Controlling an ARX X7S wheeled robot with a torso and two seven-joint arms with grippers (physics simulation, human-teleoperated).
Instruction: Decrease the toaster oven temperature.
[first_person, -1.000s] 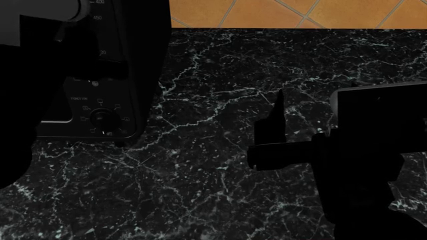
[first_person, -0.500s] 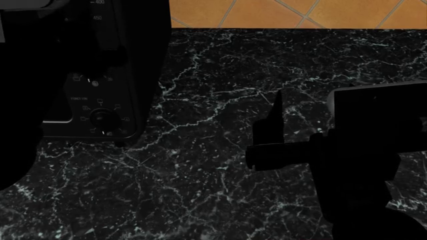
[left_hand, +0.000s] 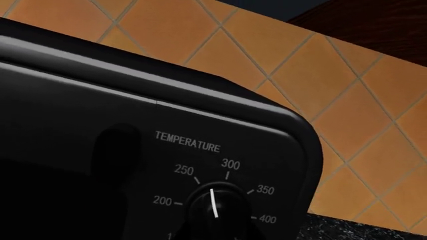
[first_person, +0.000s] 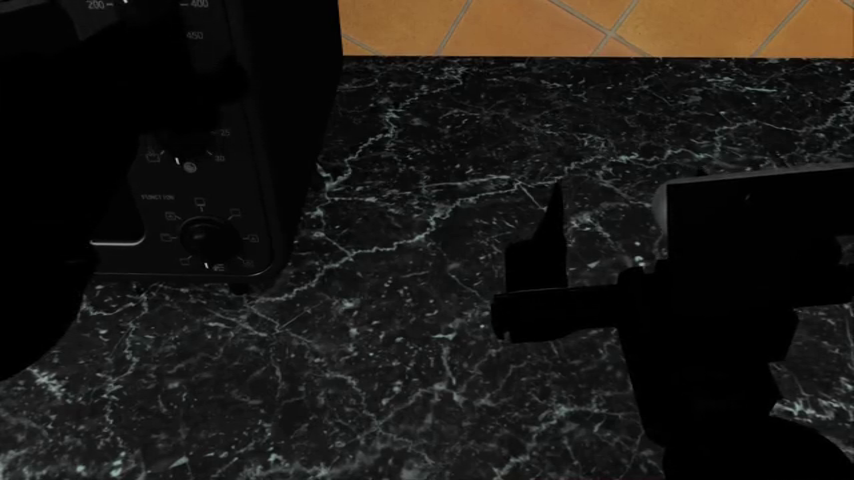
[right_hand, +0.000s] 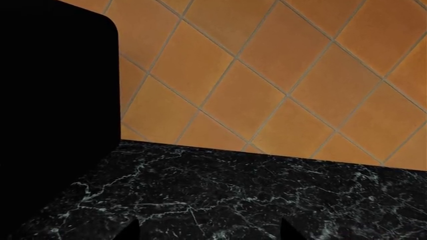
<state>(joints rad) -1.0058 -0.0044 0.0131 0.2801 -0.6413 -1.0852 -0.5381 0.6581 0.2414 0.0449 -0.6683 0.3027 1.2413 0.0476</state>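
Toaster oven (left_hand: 133, 150) temperature knob (left_hand: 215, 207) reads just under 300, left gripper close for turning, grip state indeterminate; right gripper (first_person: 541, 265) idle, fingers apart.

The supporting surface is a black marble countertop (first_person: 441, 230) with white veining, glossy in finish; it runs back to an orange tiled wall (first_person: 587, 25) laid on the diagonal with pale grout lines; one appliance stands directly on it, a black toaster oven (first_person: 254, 150) at the left, set close to the wall; its lower front edge meets the stone just above a small foot; the same counter (right_hand: 253, 200) shows in the right wrist view.
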